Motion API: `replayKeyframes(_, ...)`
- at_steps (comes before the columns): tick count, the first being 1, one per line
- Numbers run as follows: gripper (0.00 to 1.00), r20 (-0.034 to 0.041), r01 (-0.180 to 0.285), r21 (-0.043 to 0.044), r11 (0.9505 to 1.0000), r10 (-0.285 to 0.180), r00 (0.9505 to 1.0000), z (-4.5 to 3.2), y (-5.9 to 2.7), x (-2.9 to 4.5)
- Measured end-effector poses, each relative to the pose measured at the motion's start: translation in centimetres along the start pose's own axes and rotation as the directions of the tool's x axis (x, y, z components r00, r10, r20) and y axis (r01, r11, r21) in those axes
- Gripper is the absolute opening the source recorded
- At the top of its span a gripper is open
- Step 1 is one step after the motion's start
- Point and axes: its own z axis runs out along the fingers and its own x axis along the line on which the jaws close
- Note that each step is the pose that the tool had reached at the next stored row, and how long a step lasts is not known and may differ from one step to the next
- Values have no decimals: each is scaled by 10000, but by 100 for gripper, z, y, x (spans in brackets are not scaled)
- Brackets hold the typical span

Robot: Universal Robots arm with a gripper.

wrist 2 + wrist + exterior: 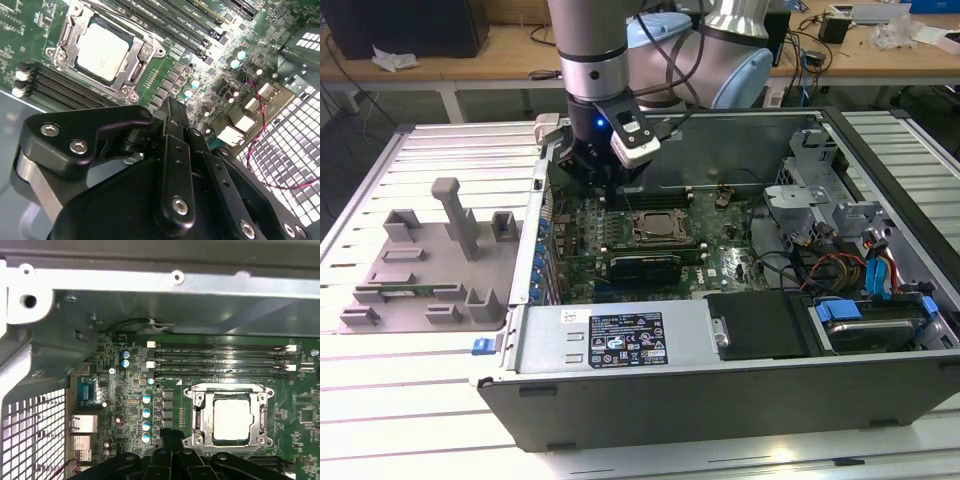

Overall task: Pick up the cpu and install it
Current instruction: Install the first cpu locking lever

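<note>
Cpu (231, 421) lies flat in the socket (197, 410) on the green board (720, 265). Its top is pale and shiny. The metal frame of the socket goes all around it. Nothing covers the top of the cpu.

The hand (170, 102) is black. Its fingers (175, 150) are pressed together and there is nothing between them. It hangs over the board, near the socket, and it does not touch the cpu. In the exterior view the hand is at about 10 o'clock from the cpu, close to the back wall of the case (720, 390).

Long dark slots (220, 360) run just beside the socket. Small round blue parts (146, 412) stand in a row on the board, between the socket and the case wall with the little square holes.

The case is open on top and lies on the surface (450, 150). In the exterior view a gray tray (420, 260) sits at 9 o'clock from the case, just beside it.
</note>
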Motion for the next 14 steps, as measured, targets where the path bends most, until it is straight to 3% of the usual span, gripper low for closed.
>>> replayKeyframes(3, 11, 58, -11, -280, 9996, 13, 10000, -17, 0, -2)
replayKeyframes(4, 11, 78, -23, -521, 9986, 27, 10000, -17, 0, -1)
replayKeyframes(5, 11, 87, -31, -690, 9976, 38, 10000, -17, 0, -1)
replayKeyframes(6, 11, 90, -35, -795, 9968, 42, 10000, -17, 0, 0)
replayKeyframes(8, 11, 92, -40, -894, 9960, 48, 9999, -17, 0, 2)
replayKeyframes(12, 11, 91, -41, -899, 9959, 49, 9999, -17, 0, 2)
replayKeyframes(13, 11, 25, -46, -909, 9958, 49, 10000, -16, 0, 0)
replayKeyframes(14, 11, -123, -64, -936, 9956, 53, 9999, -15, -1, -3)
